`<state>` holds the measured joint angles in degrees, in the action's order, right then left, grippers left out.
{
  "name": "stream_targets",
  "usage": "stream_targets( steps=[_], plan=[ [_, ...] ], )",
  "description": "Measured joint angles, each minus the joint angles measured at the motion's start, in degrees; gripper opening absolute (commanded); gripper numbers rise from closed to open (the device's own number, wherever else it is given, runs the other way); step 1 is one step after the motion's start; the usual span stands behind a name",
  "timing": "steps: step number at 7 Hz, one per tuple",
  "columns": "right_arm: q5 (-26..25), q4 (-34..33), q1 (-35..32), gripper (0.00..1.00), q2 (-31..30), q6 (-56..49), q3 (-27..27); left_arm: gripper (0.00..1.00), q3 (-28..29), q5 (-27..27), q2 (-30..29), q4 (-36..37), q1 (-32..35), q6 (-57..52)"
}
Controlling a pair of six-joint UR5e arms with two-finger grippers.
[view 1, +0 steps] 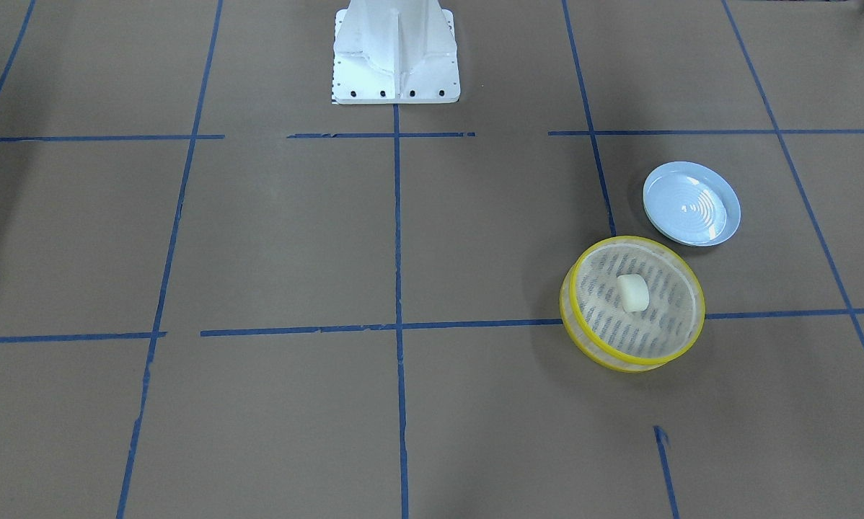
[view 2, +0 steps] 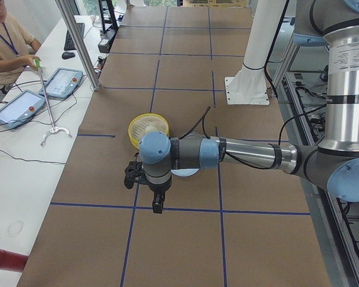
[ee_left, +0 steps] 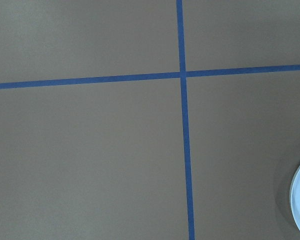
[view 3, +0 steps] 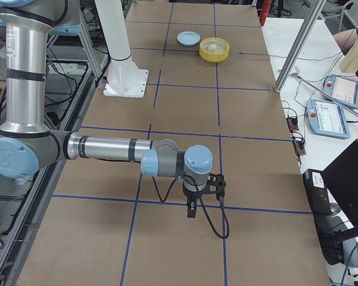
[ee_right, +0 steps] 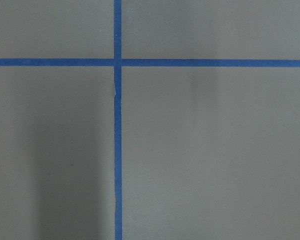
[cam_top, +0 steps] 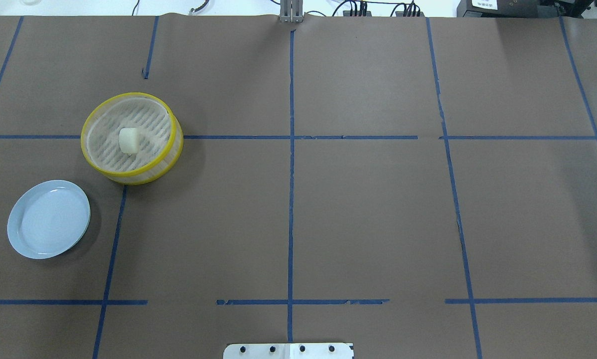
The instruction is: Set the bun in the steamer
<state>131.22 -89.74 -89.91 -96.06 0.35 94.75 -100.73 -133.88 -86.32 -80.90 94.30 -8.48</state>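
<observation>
Bun [cam_top: 128, 140] sits near centre of steamer [cam_top: 134, 175]; plate [cam_top: 49, 219] at its 7 o'clock on worktop [cam_top: 368, 209]. Left tool [view 2: 157, 208], right tool [view 3: 191, 211]: both empty; whether open or closed cannot be told. Risk, judged: a low left-arm sweep clips the steamer and tips the bun out.

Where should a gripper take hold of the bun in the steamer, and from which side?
Probably from straight above, closing on the bun across its shorter width, on its two longer sides. The raised wall of the steamer rings it and blocks any sideways approach. The bun lies near the middle, clear of the wall, which leaves room for fingers.
</observation>
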Motion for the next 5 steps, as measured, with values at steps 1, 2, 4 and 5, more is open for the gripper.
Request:
stream_targets(
  steps=[1, 2, 4, 5],
  plan=[
    [0.0, 0.0, 0.0, 1.0, 0.0, 0.0, 0.0, 1.0, 0.2, -0.1, -0.1, 0.0, 0.0, 0.0],
    [0.0, 0.0, 0.0, 1.0, 0.0, 0.0, 0.0, 1.0, 0.5, -0.1, -0.3, -0.1, -0.1, -0.1],
    [0.0, 0.0, 0.0, 1.0, 0.0, 0.0, 0.0, 1.0, 1.6, -0.2, -0.7, -0.4, -0.1, -0.1],
    [0.0, 0.0, 0.0, 1.0, 0.0, 0.0, 0.0, 1.0, 2.3, -0.2, -0.7, -1.4, -0.1, -0.1]
  ],
)
